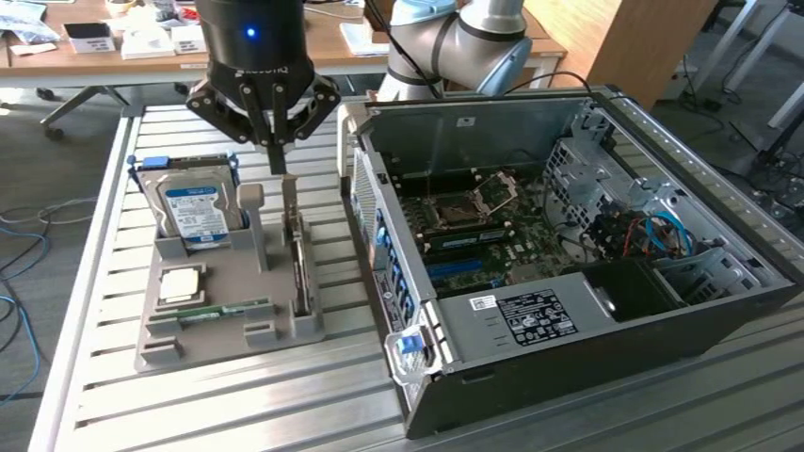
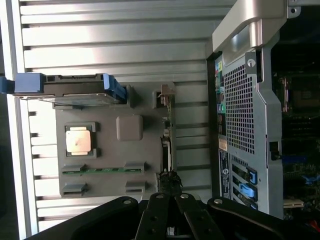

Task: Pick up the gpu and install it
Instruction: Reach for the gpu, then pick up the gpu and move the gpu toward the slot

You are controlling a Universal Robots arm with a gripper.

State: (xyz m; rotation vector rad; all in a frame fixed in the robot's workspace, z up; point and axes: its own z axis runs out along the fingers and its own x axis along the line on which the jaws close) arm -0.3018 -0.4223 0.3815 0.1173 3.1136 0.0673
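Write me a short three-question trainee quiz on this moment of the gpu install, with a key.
1. True or false: the gpu is already seated in the motherboard.
2. Which item is the hand nearest? A) hard drive B) gpu C) processor chip
3. In the exterior view, on which side of the gray holder does the open computer case stand?
Key: 1 false, it stands on edge in the gray holder. 2 B. 3 the exterior view's right.
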